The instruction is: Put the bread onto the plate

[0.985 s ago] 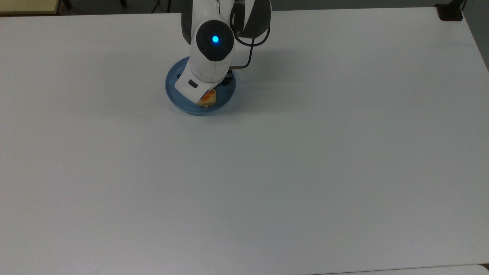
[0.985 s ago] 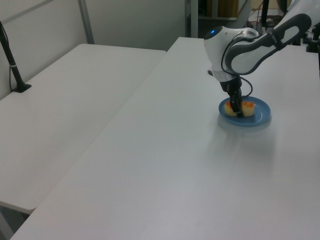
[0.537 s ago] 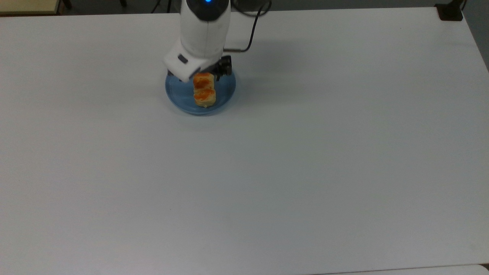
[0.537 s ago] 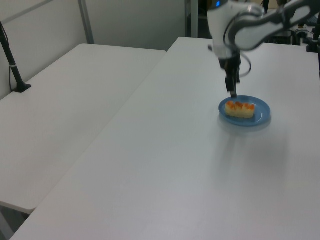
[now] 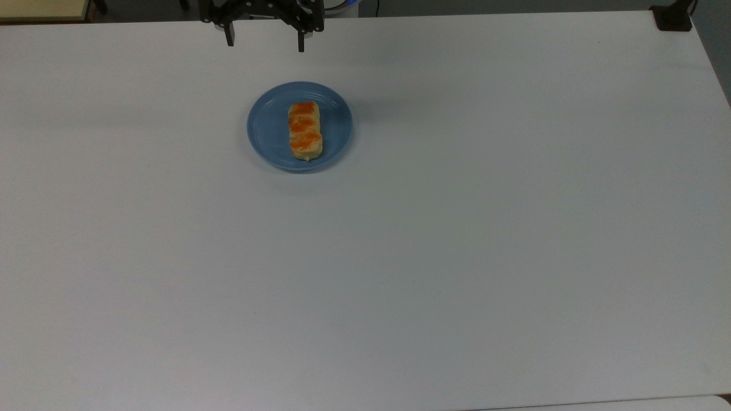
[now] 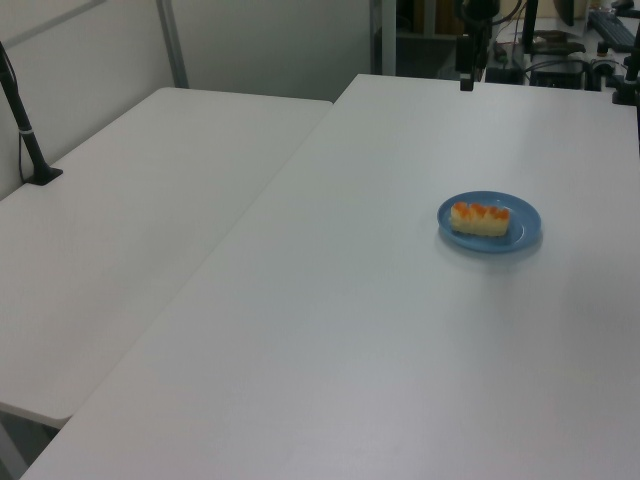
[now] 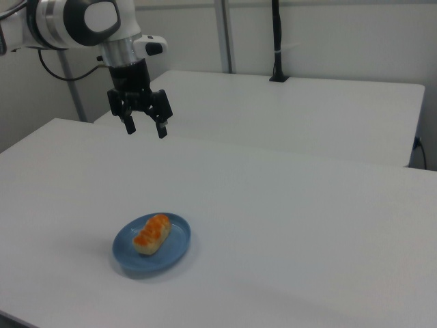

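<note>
- Blue plate (image 5: 268,123) carries the bread (image 5: 305,130), lying near its centre on the bench (image 5: 457,257).
- My end effector (image 5: 264,41) hangs wide and empty at the plate's 12 o'clock in the top view.
- Placing looks done; next I need only stay clear.

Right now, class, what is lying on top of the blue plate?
The bread lies on the plate, its three orange-glazed bumps facing up. The patch of plate beneath it is covered. The tool hangs open, well clear of both.

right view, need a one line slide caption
Bread resting on the blue plate, open gripper raised above the white table.
</note>
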Action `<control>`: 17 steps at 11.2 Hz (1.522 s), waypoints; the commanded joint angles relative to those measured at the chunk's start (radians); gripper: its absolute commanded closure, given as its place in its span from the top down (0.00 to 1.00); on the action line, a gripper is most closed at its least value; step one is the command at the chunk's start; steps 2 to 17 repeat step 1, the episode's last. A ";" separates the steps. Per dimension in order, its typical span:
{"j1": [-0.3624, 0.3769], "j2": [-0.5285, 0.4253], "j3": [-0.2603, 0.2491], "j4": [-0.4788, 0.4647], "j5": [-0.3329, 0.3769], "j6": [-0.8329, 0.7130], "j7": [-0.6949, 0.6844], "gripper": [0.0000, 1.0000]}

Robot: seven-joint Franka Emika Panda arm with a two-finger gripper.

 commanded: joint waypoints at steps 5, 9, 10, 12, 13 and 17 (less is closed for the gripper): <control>-0.010 0.017 -0.004 0.018 0.019 -0.014 0.018 1.00; -0.010 0.017 -0.004 0.018 0.019 -0.014 0.018 1.00; -0.010 0.017 -0.004 0.018 0.019 -0.014 0.018 1.00; -0.010 0.017 -0.004 0.018 0.019 -0.014 0.018 1.00; -0.010 0.017 -0.004 0.018 0.019 -0.014 0.018 1.00; -0.010 0.017 -0.004 0.018 0.019 -0.014 0.018 1.00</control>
